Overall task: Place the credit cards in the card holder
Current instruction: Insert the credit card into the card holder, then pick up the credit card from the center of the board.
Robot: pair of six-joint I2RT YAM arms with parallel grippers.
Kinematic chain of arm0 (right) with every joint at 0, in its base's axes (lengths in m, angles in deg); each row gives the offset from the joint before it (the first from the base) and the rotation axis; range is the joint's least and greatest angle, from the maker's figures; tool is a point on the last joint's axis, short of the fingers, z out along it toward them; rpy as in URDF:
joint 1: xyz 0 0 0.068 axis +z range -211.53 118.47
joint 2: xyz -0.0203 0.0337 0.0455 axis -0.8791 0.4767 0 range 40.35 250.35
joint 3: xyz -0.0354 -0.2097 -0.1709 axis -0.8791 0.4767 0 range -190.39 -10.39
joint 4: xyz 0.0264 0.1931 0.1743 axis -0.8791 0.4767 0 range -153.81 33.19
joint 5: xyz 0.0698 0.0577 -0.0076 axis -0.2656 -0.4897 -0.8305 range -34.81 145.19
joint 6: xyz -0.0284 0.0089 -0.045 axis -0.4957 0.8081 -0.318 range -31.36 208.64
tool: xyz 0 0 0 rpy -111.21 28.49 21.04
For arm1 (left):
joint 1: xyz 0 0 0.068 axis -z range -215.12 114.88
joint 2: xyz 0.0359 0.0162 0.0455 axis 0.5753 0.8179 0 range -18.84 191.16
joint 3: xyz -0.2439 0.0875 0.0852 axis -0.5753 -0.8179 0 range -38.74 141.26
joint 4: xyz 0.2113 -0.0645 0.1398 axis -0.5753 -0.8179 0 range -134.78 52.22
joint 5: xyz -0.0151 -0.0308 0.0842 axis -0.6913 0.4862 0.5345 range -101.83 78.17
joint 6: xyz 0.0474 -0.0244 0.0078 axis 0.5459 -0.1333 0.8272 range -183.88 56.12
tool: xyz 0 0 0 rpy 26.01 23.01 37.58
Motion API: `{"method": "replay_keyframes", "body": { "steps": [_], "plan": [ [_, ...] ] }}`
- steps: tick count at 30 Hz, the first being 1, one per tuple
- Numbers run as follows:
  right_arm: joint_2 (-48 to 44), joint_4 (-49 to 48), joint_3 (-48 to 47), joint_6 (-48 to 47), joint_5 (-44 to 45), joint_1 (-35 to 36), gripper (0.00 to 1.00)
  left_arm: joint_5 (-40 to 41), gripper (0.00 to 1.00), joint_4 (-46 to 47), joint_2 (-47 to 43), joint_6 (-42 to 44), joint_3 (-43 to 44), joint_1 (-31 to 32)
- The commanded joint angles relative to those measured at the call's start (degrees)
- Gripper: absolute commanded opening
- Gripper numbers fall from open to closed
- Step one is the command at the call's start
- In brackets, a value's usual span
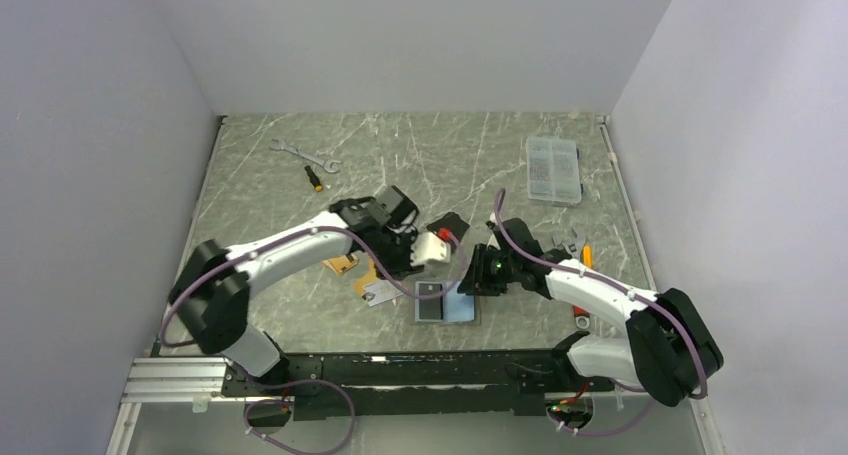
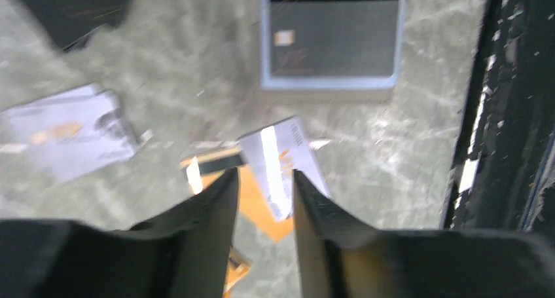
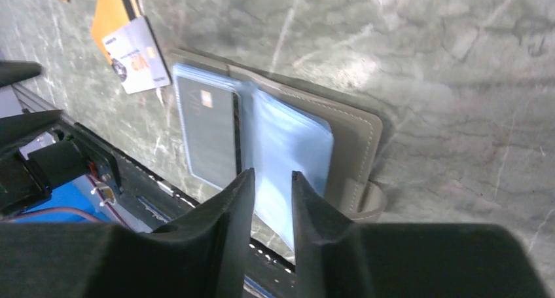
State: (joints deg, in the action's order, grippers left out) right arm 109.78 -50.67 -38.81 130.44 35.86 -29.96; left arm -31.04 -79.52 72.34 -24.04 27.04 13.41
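Note:
The grey-taupe card holder [image 1: 476,318] lies open by the near rail; it also shows in the right wrist view [image 3: 357,137] and the left wrist view [image 2: 330,88]. A dark card [image 3: 206,131] sits in its left pale blue sleeve. My right gripper [image 3: 271,177] is narrowly open just over the right blue sleeve [image 3: 294,147], holding nothing. My left gripper [image 2: 264,177] is open above a silver card [image 2: 281,157] lying on a gold-orange card [image 2: 258,209]. Another silver card [image 2: 65,134] lies behind them. In the top view the left gripper [image 1: 398,267] hovers over these cards [image 1: 378,291].
Black cards lie behind the holder. A clear compartment box [image 1: 553,170] stands at the back right, a wrench [image 1: 305,155] and a screwdriver [image 1: 314,177] at the back left. The black rail [image 1: 400,367] runs along the near edge.

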Motion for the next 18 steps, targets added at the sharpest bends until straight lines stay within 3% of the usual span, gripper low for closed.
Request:
{"method": "replay_keyframes", "body": {
  "steps": [1, 4, 5, 6, 8, 10, 13, 15, 18],
  "plan": [
    [1.08, 2.11, -5.96, -2.34, 1.48, -0.19, 0.34, 1.23, 0.47, -5.16, -10.02, 0.14, 2.33, -4.60],
    [2.67, 2.87, -9.23, -3.03, 2.02, -0.20, 0.40, 4.95, 0.67, -6.71, -15.67, 1.01, 2.77, -8.24],
    [3.21, 3.19, -10.39, -3.46, 2.24, -0.18, 0.42, 6.92, 0.86, -6.77, -17.36, 1.17, 2.75, -9.40],
    [3.69, 3.66, -11.89, -3.72, 2.29, -0.10, 0.43, 9.28, 0.98, -6.59, -19.20, 1.43, 2.53, -10.51],
    [4.55, 4.38, -14.96, -4.35, 2.69, 0.07, 0.47, 13.13, 0.99, -5.63, -22.63, 1.69, 1.91, -13.64],
    [5.38, 5.57, -18.33, -5.37, 3.94, 0.91, 0.57, 14.68, 0.99, -3.46, -25.92, -0.06, 0.93, -20.43],
    [7.43, 6.88, -23.68, -6.76, 5.54, 2.92, 0.63, 16.27, 0.99, 2.10, -28.33, -2.52, -4.18, -31.12],
    [9.31, 7.73, -26.72, -7.71, 6.98, 4.87, 0.65, 12.93, 0.99, -3.34, -24.67, -0.70, -4.95, -36.32],
    [12.35, 7.72, -30.00, -8.10, 8.25, 7.68, 0.66, 0.21, 0.92, -7.60, -17.56, -1.21, -3.58, -46.05]
  ]
}}
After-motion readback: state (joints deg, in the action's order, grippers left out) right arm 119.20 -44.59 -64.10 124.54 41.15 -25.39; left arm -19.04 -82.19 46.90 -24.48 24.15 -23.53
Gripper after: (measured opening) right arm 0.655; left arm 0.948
